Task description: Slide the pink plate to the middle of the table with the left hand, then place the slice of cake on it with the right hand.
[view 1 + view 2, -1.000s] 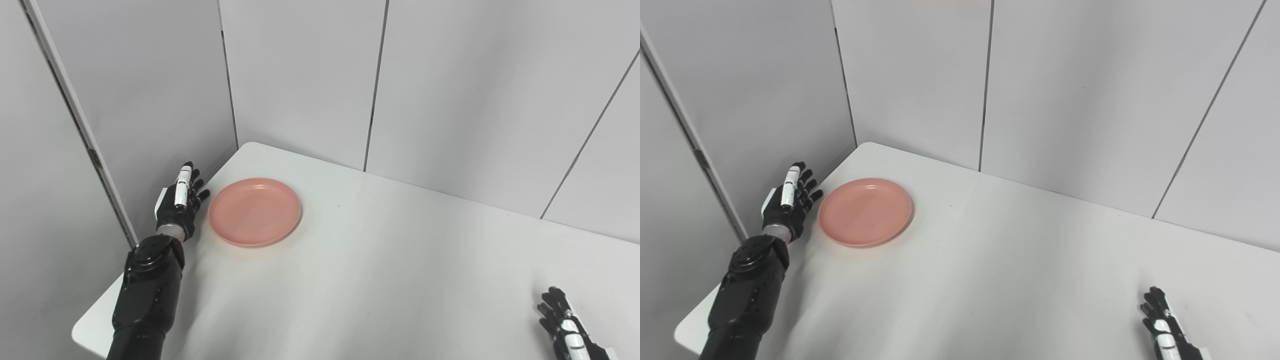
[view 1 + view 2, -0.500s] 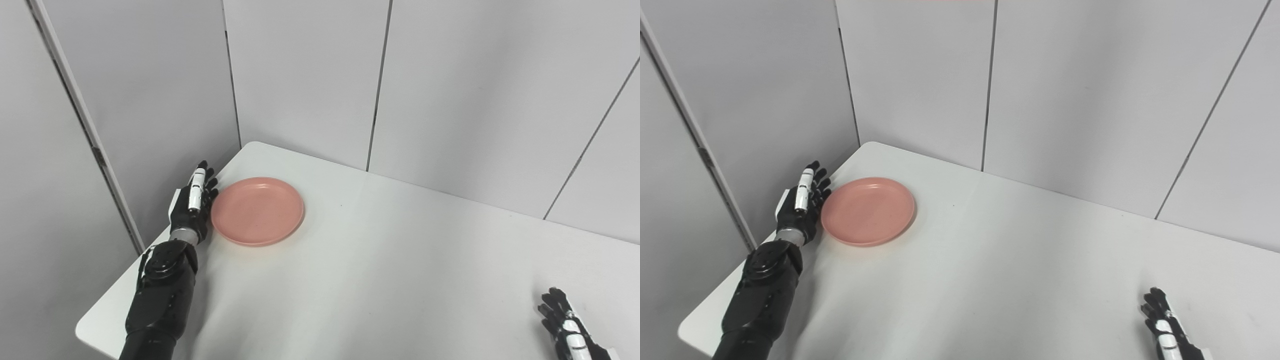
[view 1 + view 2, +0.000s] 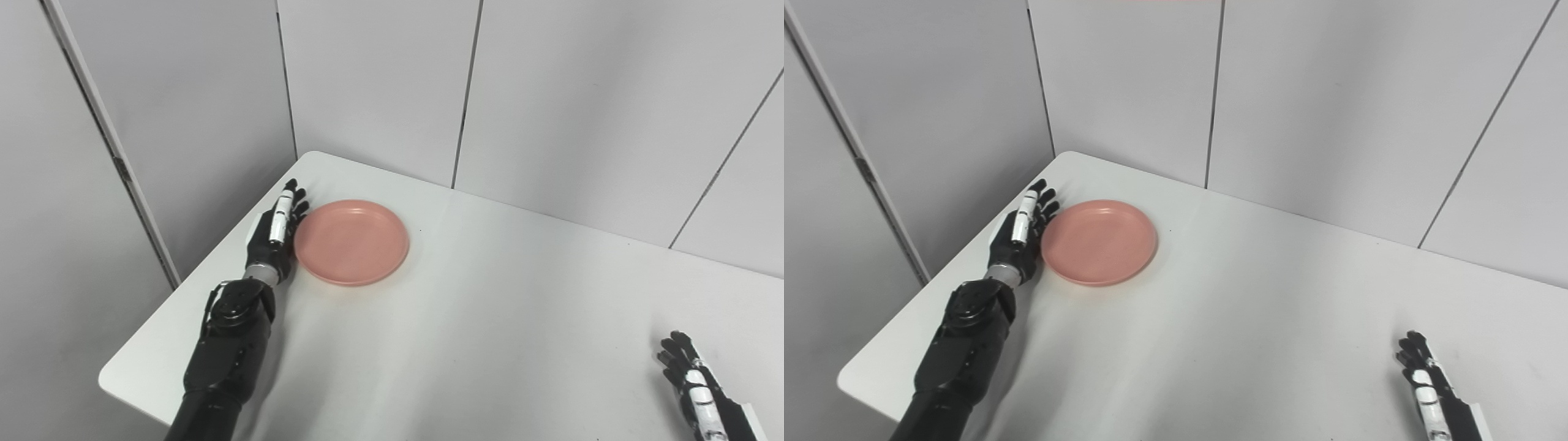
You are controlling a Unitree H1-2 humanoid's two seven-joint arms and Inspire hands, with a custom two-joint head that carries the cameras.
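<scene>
A round pink plate (image 3: 351,242) lies on the white table (image 3: 490,318) near its far left corner. My left hand (image 3: 275,233) stands on edge, open with fingers straight, pressed against the plate's left rim. My right hand (image 3: 698,392) rests open at the table's near right, far from the plate. No slice of cake appears in either view.
Grey panel walls (image 3: 551,104) close off the back and left sides of the table. The table's left edge (image 3: 184,294) runs to the left of my left forearm (image 3: 226,349).
My left hand has moved right against the plate's rim, and the plate has shifted a little right. The camera has also moved. The right hand has stayed still.
</scene>
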